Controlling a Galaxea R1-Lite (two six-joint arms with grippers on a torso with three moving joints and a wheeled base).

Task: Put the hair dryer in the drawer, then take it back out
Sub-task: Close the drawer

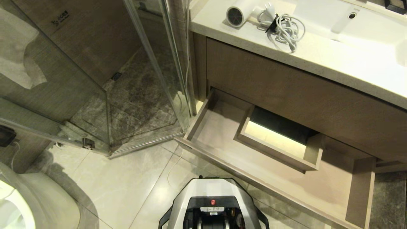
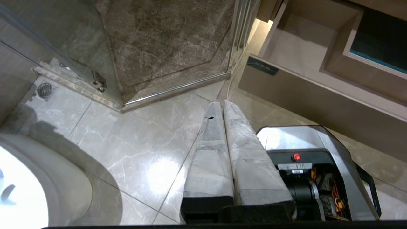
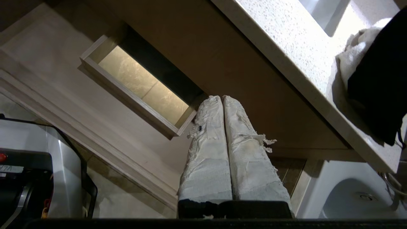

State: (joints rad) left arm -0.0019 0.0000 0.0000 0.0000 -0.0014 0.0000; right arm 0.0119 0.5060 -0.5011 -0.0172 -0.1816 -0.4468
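Note:
The white hair dryer [image 1: 239,14] lies on the pale countertop [image 1: 318,57] at the back, its dark grille facing me and its coiled cord [image 1: 284,30] beside it. Below, the drawer [image 1: 222,140] stands pulled out, pale inside, with a boxed cut-out [image 1: 276,143] at mid-back and nothing in it. My right gripper [image 3: 221,98] hangs shut and empty over the open drawer [image 3: 63,76], below the counter edge. My left gripper [image 2: 220,102] is shut and empty above the floor, beside the drawer front [image 2: 318,105]. Neither gripper shows in the head view.
A glass shower enclosure [image 1: 140,79] stands left of the vanity. A toilet [image 1: 38,203] is at the lower left. My base [image 1: 213,203] sits close before the drawer. A sink basin [image 1: 365,28] lies right of the dryer, with a white towel [image 3: 353,54] on the counter.

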